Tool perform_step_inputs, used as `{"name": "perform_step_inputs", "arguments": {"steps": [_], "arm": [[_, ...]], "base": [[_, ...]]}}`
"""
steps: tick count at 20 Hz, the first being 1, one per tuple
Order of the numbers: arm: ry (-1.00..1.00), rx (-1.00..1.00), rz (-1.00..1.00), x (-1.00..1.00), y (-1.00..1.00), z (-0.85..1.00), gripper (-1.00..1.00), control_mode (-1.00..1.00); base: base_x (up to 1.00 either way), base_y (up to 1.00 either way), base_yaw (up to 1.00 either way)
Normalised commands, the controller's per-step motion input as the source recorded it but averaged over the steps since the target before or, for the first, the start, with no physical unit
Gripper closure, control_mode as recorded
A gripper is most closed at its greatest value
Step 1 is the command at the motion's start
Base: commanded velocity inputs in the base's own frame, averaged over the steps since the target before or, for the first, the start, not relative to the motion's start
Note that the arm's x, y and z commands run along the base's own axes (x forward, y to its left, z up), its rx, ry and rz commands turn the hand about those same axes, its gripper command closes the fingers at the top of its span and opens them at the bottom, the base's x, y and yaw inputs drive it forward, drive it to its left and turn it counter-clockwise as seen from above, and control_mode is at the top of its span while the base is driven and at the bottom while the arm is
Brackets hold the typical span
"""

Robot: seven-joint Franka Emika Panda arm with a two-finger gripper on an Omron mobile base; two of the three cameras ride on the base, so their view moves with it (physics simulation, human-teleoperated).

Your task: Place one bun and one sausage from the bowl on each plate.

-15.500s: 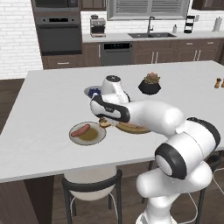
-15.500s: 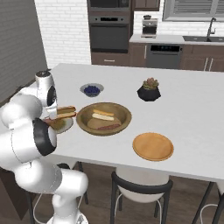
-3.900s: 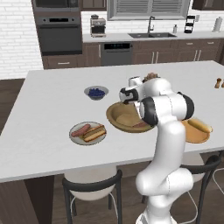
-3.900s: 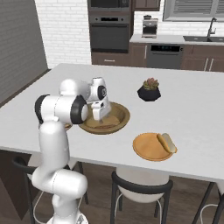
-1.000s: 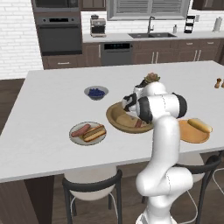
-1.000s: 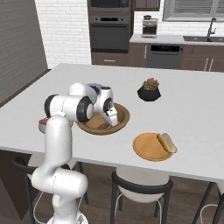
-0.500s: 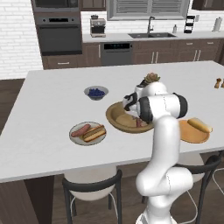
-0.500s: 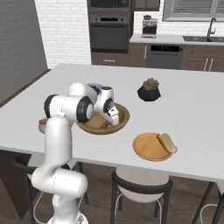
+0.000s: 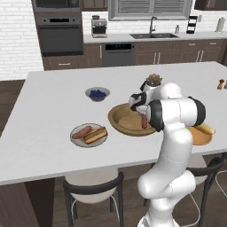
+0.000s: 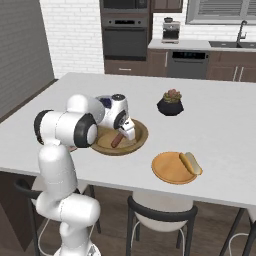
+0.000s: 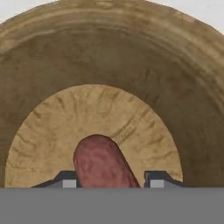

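The wooden bowl (image 9: 122, 119) (image 10: 138, 131) sits mid-counter, and its rim (image 11: 109, 17) arcs across the top of the hand view. My gripper (image 9: 142, 116) (image 10: 125, 133) (image 11: 109, 181) reaches down into it, shut on a reddish sausage (image 9: 144, 122) (image 10: 117, 140) (image 11: 103, 162) that stays low over the bowl's floor. The fingertips (image 11: 66, 181) press it from both sides. The grey-rimmed plate (image 9: 75, 137) to the left carries a sausage (image 9: 81, 132) and a bun (image 9: 95, 135). The orange plate (image 9: 199, 138) (image 10: 167, 169) holds one bun (image 9: 203, 129) (image 10: 190, 162).
A small grey bowl of berries (image 9: 97, 93) and a black plant pot (image 9: 154, 81) (image 10: 170, 104) stand behind the wooden bowl. Two shakers (image 9: 220, 83) are at the far right. Stools stand at the counter's near edge.
The jaws have closed from wide apart onto the sausage in the bowl. The arm has moved.
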Motion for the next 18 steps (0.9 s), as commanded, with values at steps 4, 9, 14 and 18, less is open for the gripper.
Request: {"name": "perform_step_inputs", "arguments": {"steps": [4,9,14,18], "arm": [[-0.12,0.00,0.00,-0.26,-0.13,1.00,1.00,-1.00],[0.00,-0.01,0.00,-0.35,-0.55,0.94,1.00,-1.00],[0.06,-0.09,0.11,-0.59,-0.95,0.18,1.00,-1.00],[0.10,-0.13,0.20,-0.57,-1.00,0.00,1.00,-1.00]], "base": [[0.00,0.00,0.00],[0.00,0.00,0.00],[0.00,0.00,0.00],[0.00,0.00,0.00]]}}
